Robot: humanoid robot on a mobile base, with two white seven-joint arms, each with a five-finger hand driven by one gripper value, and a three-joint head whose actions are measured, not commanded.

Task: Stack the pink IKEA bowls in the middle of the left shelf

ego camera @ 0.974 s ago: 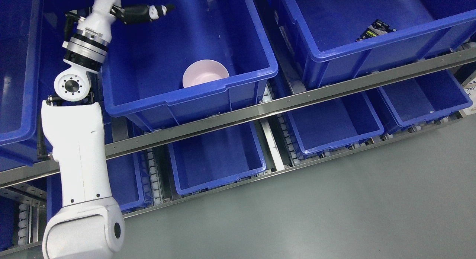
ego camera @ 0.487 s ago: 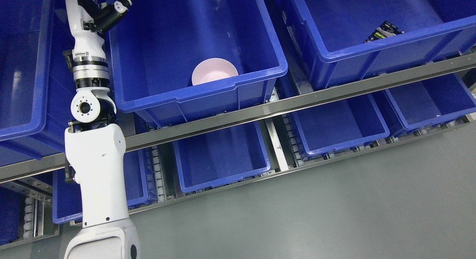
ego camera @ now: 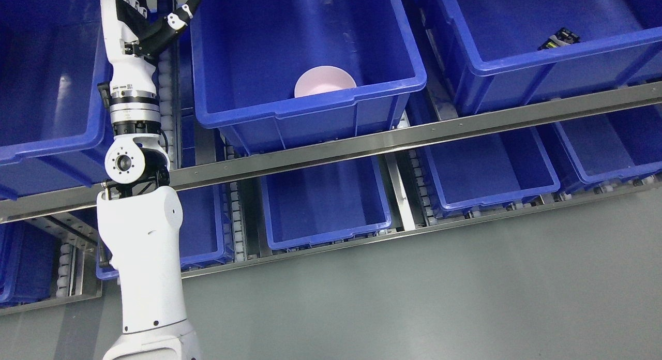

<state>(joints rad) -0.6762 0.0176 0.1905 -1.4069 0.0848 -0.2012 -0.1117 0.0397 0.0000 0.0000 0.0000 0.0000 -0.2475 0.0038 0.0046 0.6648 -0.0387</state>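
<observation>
A pale pink bowl (ego camera: 325, 81) sits upright inside the blue bin (ego camera: 310, 106) on the upper shelf, close to the bin's front wall. My left hand (ego camera: 142, 18) is raised at the top left, outside the bin's left wall and well apart from the bowl. Its fingers are spread, the thumb pointing right, and it holds nothing. My white left arm rises from the bottom edge up to that hand. No right arm shows.
A steel shelf rail (ego camera: 414, 135) runs across below the bin. Blue bins stand to the left (ego camera: 46, 117) and right (ego camera: 543, 55); the right one holds a small dark package (ego camera: 559, 38). Lower bins (ego camera: 326, 210) sit above the grey floor (ego camera: 439, 298).
The camera has shifted, moving the whole picture right and up. My left hand has withdrawn from inside the bowl's bin to outside its left wall, the forearm now upright.
</observation>
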